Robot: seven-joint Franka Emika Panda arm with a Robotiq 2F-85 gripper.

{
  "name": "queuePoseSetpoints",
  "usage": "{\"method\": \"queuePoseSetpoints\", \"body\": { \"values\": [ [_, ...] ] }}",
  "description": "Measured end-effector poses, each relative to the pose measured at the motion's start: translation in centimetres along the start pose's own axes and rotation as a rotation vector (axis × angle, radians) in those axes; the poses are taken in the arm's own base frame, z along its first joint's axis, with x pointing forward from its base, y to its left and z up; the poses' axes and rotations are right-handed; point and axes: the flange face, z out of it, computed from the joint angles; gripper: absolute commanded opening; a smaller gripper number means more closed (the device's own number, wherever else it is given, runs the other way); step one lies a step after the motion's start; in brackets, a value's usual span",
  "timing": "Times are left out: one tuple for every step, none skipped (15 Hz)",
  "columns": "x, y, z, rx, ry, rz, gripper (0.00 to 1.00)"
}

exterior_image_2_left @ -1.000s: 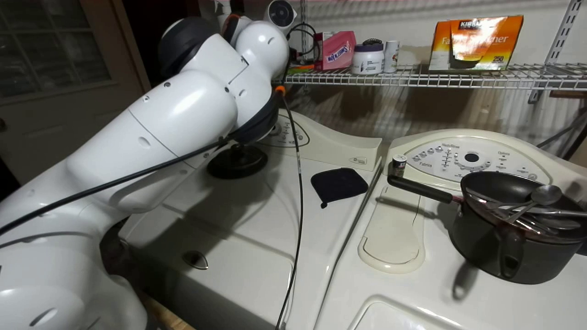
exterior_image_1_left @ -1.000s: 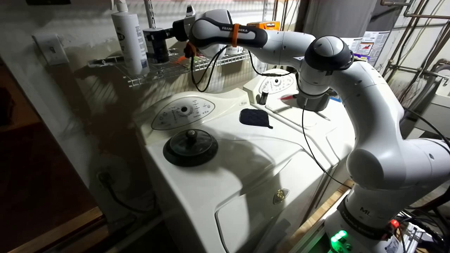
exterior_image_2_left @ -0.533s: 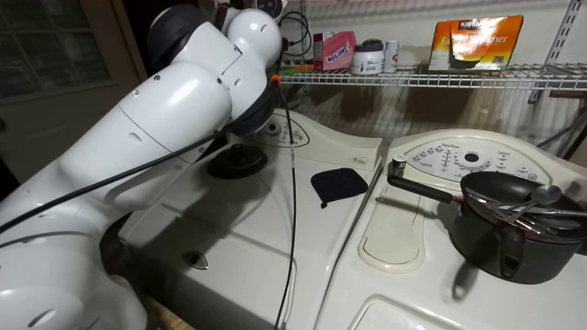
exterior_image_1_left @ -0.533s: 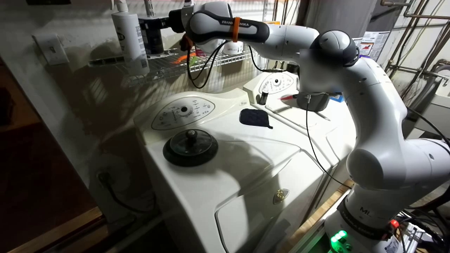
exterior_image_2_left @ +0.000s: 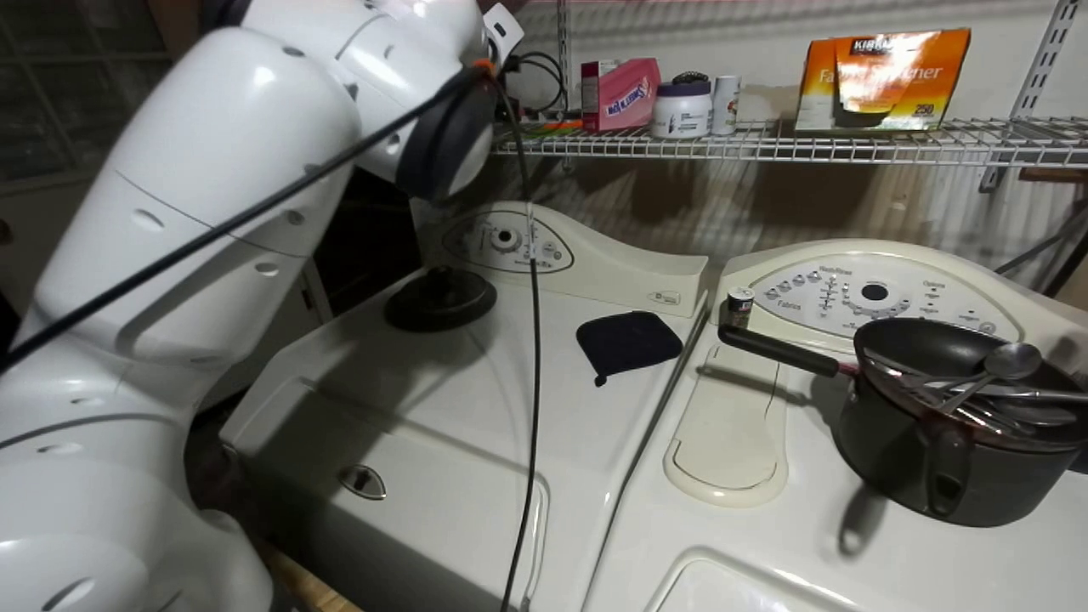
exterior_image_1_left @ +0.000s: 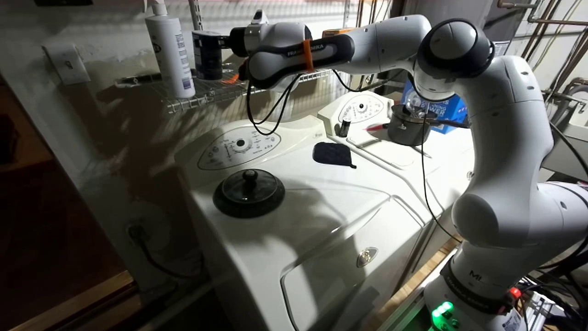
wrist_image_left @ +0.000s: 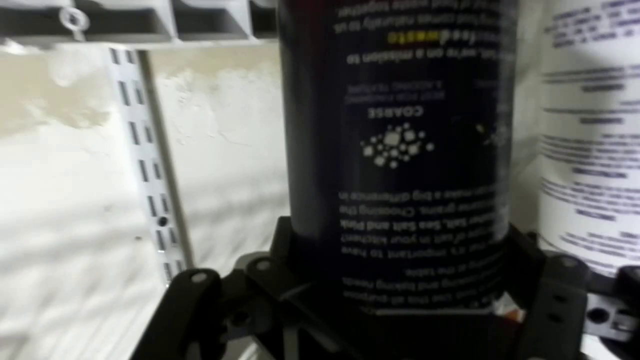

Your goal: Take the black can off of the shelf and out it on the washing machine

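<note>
The gripper [wrist_image_left: 402,245] pinches the black can [wrist_image_left: 400,145] from its two sides — in the wrist view its printed word COARSE stands upside down. In an exterior view this can is upright, at the wire shelf [exterior_image_1_left: 202,100]; I cannot tell whether its base touches the wires. Just beside it, on the end of the shelf, stands a tall white bottle [exterior_image_1_left: 171,55]. Farther along the same shelf are a pink box [exterior_image_2_left: 625,98], a white jar [exterior_image_2_left: 682,112] and a slim white cylinder [exterior_image_2_left: 725,106]. Lower than the shelf is the washing machine [exterior_image_1_left: 294,174]; on its top lie a dark round lid [exterior_image_1_left: 249,192], in front of the dial panel [exterior_image_1_left: 225,151], and a black cloth pad [exterior_image_1_left: 333,154], near the side edge. Then comes the neighbouring machine [exterior_image_2_left: 790,531], with a small dark shaker [exterior_image_2_left: 739,310] and, farther, a dark pot [exterior_image_2_left: 892,467] with metal spoons [exterior_image_2_left: 1013,361] across its top — above this machine, on the shelf, is an orange box [exterior_image_2_left: 884,81].
</note>
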Motion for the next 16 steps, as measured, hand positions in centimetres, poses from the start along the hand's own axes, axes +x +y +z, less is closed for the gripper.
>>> {"method": "queuePoseSetpoints", "body": {
  "values": [
    [-0.7,1.2,-0.7,-0.053,-0.008,0.019,0.68],
    [-1.2,2.3,-1.5,-0.107,-0.018,0.035,0.68],
    [-1.3,2.6,-2.3,-0.151,-0.012,0.056,0.68],
    [-1.2,2.0,-3.0,-0.177,-0.008,0.08,0.68],
    [-1.2,1.0,-3.7,-0.193,-0.012,0.098,0.68],
    [-1.1,-0.6,-4.4,-0.197,-0.018,0.103,0.68],
    [-0.9,-2.4,-5.0,-0.192,-0.024,0.1,0.68],
    [-0.7,-4.3,-5.6,-0.183,-0.034,0.093,0.68],
    [-0.5,-6.0,-6.2,-0.172,-0.043,0.085,0.68],
    [-0.3,-7.7,-6.8,-0.165,-0.054,0.081,0.68],
    [-0.3,-8.9,-7.4,-0.163,-0.071,0.082,0.68],
    [-0.3,-10.0,-8.0,-0.165,-0.1,0.089,0.68],
    [-0.3,-10.9,-8.6,-0.168,-0.128,0.096,0.68],
    [-0.4,-11.7,-9.3,-0.172,-0.157,0.104,0.68],
    [-0.4,-12.3,-9.9,-0.176,-0.186,0.112,0.68],
    [-0.5,-12.7,-10.6,-0.184,-0.215,0.13,0.68]
  ]
}}
